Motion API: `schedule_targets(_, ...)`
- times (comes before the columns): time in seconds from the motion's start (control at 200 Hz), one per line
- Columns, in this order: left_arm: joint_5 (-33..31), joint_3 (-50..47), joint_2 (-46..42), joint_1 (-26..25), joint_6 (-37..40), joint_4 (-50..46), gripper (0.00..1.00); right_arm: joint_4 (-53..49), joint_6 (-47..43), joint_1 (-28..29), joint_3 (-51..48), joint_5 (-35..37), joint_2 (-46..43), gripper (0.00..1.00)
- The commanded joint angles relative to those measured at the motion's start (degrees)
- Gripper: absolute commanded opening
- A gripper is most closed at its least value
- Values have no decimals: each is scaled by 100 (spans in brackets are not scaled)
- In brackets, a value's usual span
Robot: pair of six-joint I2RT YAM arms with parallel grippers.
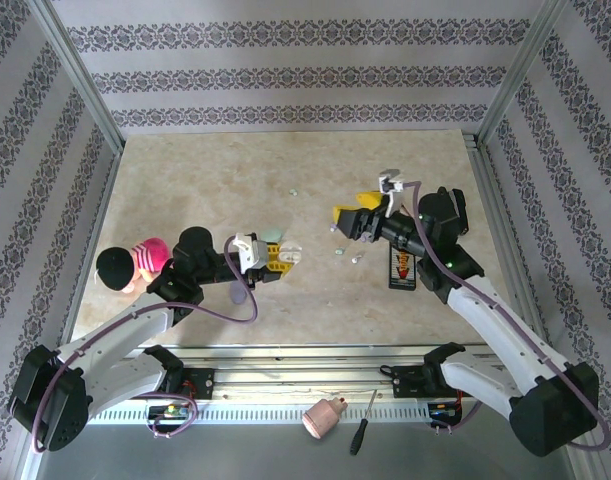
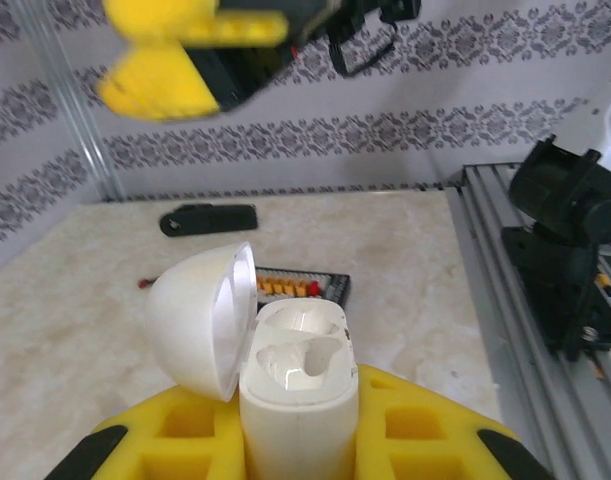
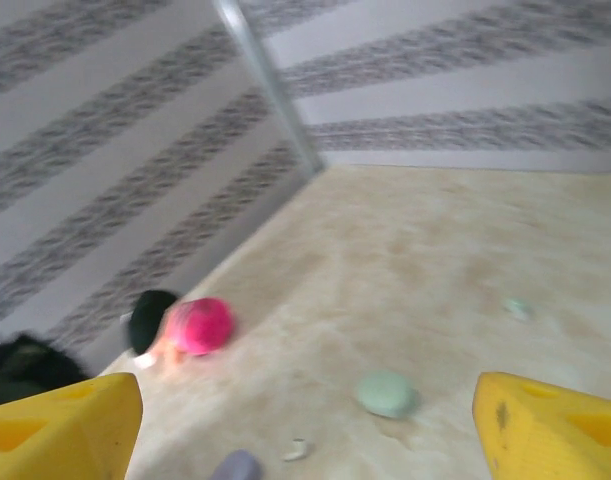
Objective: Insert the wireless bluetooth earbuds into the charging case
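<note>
Striped, patterned wallpaper closes round a pale marbled table. The left gripper sits well above the table's near middle. Its yellow fingers are pressed onto the white charging case, which stands upright between them with its lid swung back. The right gripper hangs above the table further right, fingers spread wide. A pink-and-black doll head lies by the left wall, and a black tray lies beside the right arm. A mint green case rests just behind the left gripper. The earbuds lie loose on the table: one mint bud far back, three pale ones near the right gripper, apart from the charging case
</note>
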Motion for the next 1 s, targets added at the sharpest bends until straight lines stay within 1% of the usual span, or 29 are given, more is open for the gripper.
schedule_targets(0.0,-366,-256,21,-109,-170,1290,0,-742,467,-390,-299,715,-113,85)
schedule_targets(0.05,-488,-346,22,-109,-352,1586,0,-982,496,-506,-369,764,-105,85)
schedule_targets(0.095,-457,-344,6,-109,-345,1586,0,-1277,408,-538,-365,892,-45,85)
schedule_targets(0.18,-259,-205,-13,-109,-212,1206,0,-1980,61,-513,-177,1101,217,85)
schedule_targets(0.235,-89,-148,-10,-109,-121,996,0,-2511,-261,-480,55,1172,536,86)
schedule_targets(0.305,74,-136,-53,-109,121,702,0,-2907,-452,-438,283,1339,964,86)
schedule_targets(0.385,119,-216,-85,-116,387,482,0,-3121,-561,-364,537,1387,1518,86)
schedule_targets(0.435,87,-353,-77,-135,335,729,0,-3237,-614,-273,744,1481,1898,86)
schedule_targets(0.495,16,-528,-51,-136,201,1084,0,-3354,-759,-127,1011,1610,2354,82)
schedule_targets(0.525,-11,-580,-54,-138,204,1144,0,-3450,-821,-73,1168,1668,2623,81)
schedule_targets(0.64,4,-589,-72,-135,425,932,0,-3600,-1035,31,1635,1769,3444,81)
schedule_targets(0.774,-80,-651,51,-136,387,1098,0,-3712,-1173,287,1981,2087,4079,82)
schedule_targets(0.994,25,-620,266,-136,233,1282,0,-3704,-1218,446,2191,1934,4749,83)
